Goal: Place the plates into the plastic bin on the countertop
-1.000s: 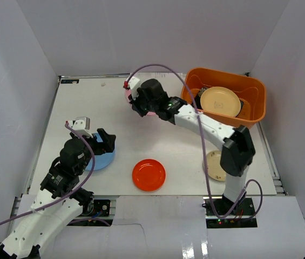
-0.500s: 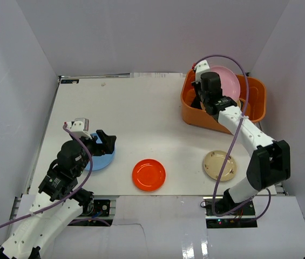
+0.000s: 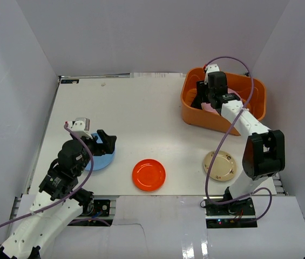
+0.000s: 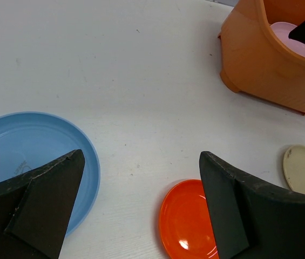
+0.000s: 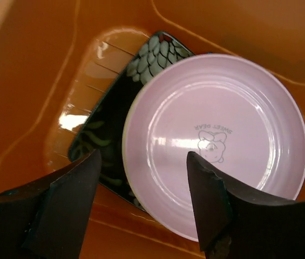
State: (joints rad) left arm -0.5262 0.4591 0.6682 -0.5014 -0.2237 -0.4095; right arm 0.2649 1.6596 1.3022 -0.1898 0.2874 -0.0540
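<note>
The orange plastic bin (image 3: 194,114) stands at the back right of the white countertop (image 3: 141,118). Inside it a round pink plate (image 5: 217,140) lies flat on a cream plate, over a black patterned square plate (image 5: 109,124). My right gripper (image 5: 142,156) hangs open inside the bin, just above the pink plate's near edge, holding nothing. My left gripper (image 4: 141,156) is open high over the right edge of the light blue plate (image 4: 33,151). On the countertop lie the red-orange plate (image 3: 148,174) and the cream plate (image 3: 219,165).
White walls close in the countertop on three sides. The bin's tall walls (image 5: 28,81) surround my right fingers. A purple cable (image 3: 233,59) loops above the right arm, another trails from the left arm (image 3: 90,156).
My right arm carried the pink plate from the back middle of the countertop into the bin, lowered it and opened, letting it go. The left arm has hardly moved.
</note>
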